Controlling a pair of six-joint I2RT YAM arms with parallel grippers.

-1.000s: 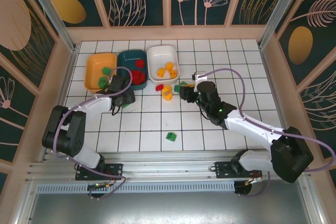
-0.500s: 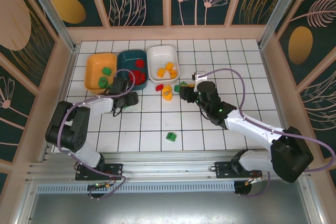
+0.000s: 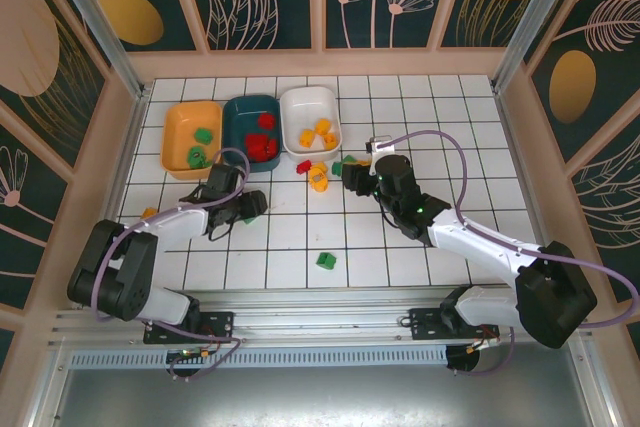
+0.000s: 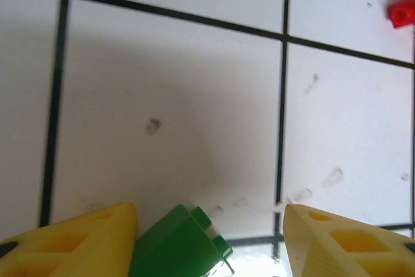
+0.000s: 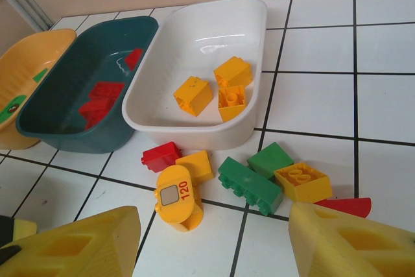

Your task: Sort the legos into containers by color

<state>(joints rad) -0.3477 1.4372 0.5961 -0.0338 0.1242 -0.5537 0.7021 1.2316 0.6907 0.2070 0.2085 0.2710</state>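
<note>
The left claw [image 4: 209, 215] gapes wide, low over the counter [image 4: 175, 115]. A green brick [image 4: 178, 244] lies between its fingers, against one and clear of the other. The right claw [image 5: 214, 215], also wide, faces the loose bricks [image 5: 249, 185] before the white tray [image 5: 256, 30].

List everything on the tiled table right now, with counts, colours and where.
orange tray: one, back left, two green bricks inside.
teal tray: one, middle, red bricks inside.
white tray: one, right of teal, three yellow bricks inside.
loose bricks: seven, red, yellow, green, before the white tray.
lone green brick: one, near front.
green brick: one, between left claw fingers.
left claw: yellow, open.
right claw: yellow, open, near loose bricks.
</note>
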